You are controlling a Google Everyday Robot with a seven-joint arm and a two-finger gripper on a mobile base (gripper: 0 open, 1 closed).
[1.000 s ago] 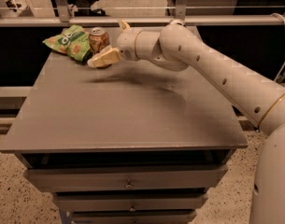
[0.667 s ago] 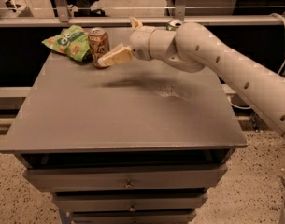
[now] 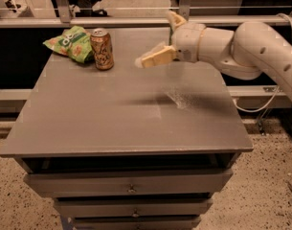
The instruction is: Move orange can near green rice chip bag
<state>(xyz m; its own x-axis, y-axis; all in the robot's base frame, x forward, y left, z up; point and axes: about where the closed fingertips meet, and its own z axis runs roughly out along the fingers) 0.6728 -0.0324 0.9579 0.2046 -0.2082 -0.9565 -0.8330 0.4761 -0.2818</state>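
Pincer point(image 3: 149, 60) now farther from orange can point(image 3: 102, 49)

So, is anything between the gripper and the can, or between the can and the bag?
Nothing visible either way. The can stands upright right beside the bag; whether they touch, I cannot tell. The gripper hovers off to the can's right in the view, with only bare table between them.

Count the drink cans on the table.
2: the orange can stands upright at the back left of the table, beside the green rice chip bag. The gripper hangs to its right, apart from it. The other can is mostly hidden behind the gripper.
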